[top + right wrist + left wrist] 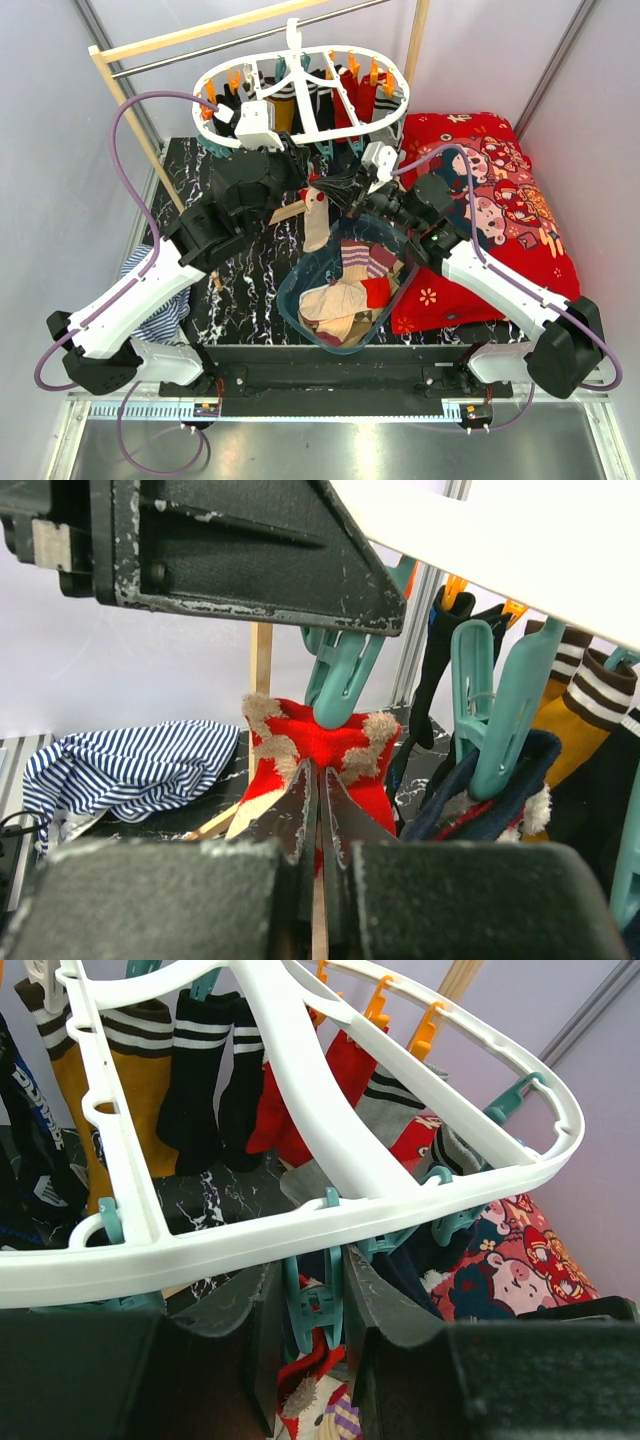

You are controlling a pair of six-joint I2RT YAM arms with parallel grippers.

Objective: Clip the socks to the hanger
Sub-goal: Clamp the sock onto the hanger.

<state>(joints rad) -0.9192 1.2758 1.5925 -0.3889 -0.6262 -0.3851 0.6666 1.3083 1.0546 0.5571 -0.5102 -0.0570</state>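
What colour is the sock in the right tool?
Sock: mostly cream, with fuzzy beige patches on its red top end, below a teal clip; best in right wrist view.

Bright, even overhead light, soft shadows, crisp top view (wrist-view foregrounds dark, slightly blurred)

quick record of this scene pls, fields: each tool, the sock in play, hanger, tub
left tool: closed around a teal clip under the hanger rim
right tool: shut on a mostly cream sock with a red top end
sock: top edge at that clip's jaws; clamped or not, cannot tell
hanger: hung socks along far side
tub: loose socks inside
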